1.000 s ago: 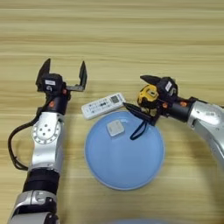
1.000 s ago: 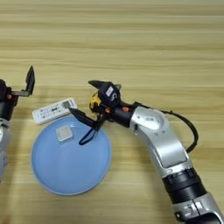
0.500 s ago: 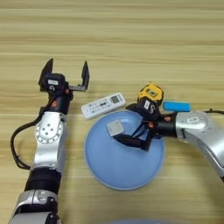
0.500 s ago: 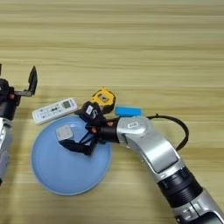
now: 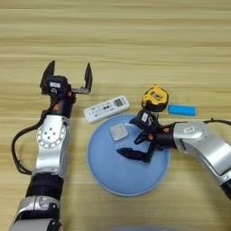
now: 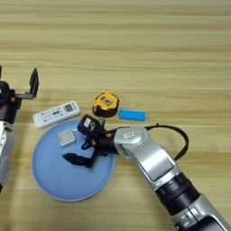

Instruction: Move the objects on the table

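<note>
Since a second ago, the right gripper (image 5: 136, 138) has come down over the round blue plate (image 5: 113, 180), fingers spread wide. On the broad light-brown wooden table (image 5: 135, 40), the tape measure sits just behind that gripper. The white rectangular remote control (image 5: 106, 108) lies behind-left, touching the plate rim. The small flat blue bar (image 5: 182, 109) lies to its right. The small pale square block (image 5: 119, 132) rests on the plate, just left. The left gripper (image 5: 67, 77) hovers open, far left.

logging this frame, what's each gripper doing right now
Left gripper: open, holding nothing, beside the remote.
Right gripper: open, empty, over the blue plate near the square block.
</note>
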Available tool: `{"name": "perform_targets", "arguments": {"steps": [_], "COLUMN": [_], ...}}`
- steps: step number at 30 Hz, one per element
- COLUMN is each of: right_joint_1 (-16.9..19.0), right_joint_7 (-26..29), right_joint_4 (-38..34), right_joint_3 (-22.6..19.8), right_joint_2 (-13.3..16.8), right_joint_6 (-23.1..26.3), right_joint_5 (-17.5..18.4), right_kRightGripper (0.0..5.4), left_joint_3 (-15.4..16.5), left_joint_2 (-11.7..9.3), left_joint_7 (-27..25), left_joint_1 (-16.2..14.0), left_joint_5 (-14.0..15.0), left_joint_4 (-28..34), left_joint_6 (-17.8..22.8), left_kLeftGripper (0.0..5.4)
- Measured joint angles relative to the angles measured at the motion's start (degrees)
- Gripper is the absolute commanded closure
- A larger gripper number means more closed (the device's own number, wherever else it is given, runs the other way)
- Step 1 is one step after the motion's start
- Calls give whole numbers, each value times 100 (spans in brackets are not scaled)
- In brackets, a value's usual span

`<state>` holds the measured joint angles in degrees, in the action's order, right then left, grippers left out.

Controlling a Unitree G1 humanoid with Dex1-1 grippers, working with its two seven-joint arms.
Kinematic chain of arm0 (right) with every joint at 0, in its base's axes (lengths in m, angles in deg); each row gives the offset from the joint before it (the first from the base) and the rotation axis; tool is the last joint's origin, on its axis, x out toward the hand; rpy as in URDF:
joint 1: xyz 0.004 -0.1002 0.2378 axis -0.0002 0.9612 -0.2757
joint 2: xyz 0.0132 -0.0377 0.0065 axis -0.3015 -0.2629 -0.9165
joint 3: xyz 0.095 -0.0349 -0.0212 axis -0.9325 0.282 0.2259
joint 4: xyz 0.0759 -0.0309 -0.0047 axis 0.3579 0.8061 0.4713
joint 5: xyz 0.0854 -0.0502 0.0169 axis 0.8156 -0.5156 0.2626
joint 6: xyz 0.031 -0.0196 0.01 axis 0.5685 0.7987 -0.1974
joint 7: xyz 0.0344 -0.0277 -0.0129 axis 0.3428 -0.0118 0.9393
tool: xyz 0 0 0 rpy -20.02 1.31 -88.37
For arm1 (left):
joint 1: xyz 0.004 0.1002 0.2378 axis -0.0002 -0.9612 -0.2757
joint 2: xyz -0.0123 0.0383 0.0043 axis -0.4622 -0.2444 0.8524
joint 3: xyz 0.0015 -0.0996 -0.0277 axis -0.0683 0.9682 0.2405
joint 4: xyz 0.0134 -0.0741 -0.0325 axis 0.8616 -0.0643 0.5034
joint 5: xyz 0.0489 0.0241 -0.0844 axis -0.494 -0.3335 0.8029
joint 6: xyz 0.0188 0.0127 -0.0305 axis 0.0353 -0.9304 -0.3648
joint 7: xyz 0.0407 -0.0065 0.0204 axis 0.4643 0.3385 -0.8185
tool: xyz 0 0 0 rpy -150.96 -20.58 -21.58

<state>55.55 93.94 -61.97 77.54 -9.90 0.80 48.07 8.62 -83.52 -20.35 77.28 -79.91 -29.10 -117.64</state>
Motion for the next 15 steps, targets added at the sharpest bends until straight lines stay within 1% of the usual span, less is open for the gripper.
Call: {"name": "perform_targets", "arguments": {"steps": [8,15], "right_joint_1": [-83,-113], "right_joint_7": [-23,-92], "right_joint_4": [373,507], "right_joint_3": [28,33], "right_joint_2": [-203,-351], "right_joint_6": [-362,-478], "right_joint_5": [-183,-344], "right_kRightGripper": [0,0], "left_joint_3": [-19,-49], "left_joint_2": [2,4], "left_joint_7": [56,69], "left_joint_1": [1,3], "left_joint_5": [-5,-5], "left_joint_4": [-1,-3], "left_joint_6": [-3,-5], "left_kLeftGripper": [3,3]}}
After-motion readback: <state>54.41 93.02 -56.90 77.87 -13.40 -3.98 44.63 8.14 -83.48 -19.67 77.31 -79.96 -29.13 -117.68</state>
